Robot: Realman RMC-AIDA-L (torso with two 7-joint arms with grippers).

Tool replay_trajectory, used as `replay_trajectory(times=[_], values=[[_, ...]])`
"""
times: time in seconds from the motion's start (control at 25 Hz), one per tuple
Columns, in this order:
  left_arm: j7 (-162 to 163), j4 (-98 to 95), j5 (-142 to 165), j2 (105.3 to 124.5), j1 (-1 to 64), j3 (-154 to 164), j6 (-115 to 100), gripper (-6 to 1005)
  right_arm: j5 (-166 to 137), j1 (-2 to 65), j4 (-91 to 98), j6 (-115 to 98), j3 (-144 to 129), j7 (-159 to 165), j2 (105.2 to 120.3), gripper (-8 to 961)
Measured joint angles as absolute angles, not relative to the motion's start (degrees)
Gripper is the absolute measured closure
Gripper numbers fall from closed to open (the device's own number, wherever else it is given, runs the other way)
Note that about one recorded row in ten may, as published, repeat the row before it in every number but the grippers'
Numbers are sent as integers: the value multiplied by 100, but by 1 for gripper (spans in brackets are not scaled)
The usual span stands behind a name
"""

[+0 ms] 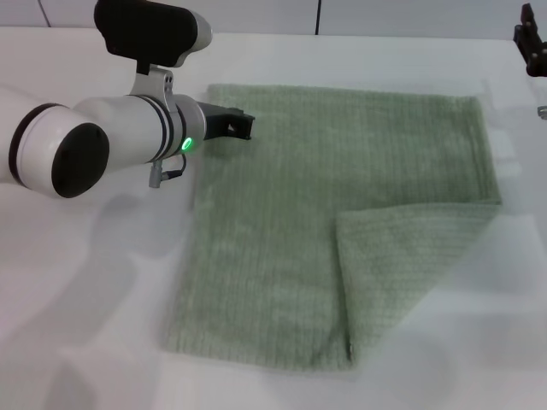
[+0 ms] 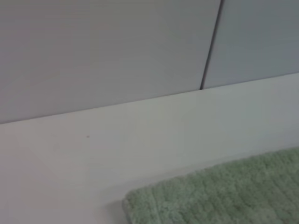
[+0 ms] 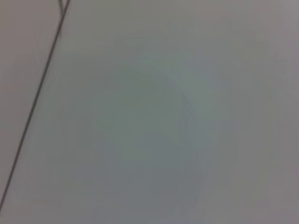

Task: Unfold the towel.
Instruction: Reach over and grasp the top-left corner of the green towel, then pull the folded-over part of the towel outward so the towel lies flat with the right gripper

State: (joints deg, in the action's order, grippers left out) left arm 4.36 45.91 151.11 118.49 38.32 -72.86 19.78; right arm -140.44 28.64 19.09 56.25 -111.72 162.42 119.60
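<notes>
The towel [image 1: 342, 222] lies on the white table [image 1: 85, 299], pale sage-green with fine ribbed lines. It is spread nearly flat, but its near right corner [image 1: 402, 256] is folded over onto it as a triangular flap. My left gripper [image 1: 239, 125] hovers over the towel's far left corner. The left wrist view shows that corner of the towel [image 2: 219, 196] with the table and wall behind. My right gripper [image 1: 532, 43] is at the far right edge of the head view, away from the towel. The right wrist view shows only blank wall.
The white table runs all around the towel, with bare room at left and front. A grey wall with a dark seam [image 2: 212, 44] stands behind the table's far edge.
</notes>
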Motion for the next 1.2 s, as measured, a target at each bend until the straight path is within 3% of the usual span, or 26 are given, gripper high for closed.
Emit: replay_trajectory(times=[1.2], values=[[448, 3419, 14883, 11874, 4492, -7185, 1587, 995, -14045, 2924, 1980, 5589, -11311, 16242, 11964, 232]])
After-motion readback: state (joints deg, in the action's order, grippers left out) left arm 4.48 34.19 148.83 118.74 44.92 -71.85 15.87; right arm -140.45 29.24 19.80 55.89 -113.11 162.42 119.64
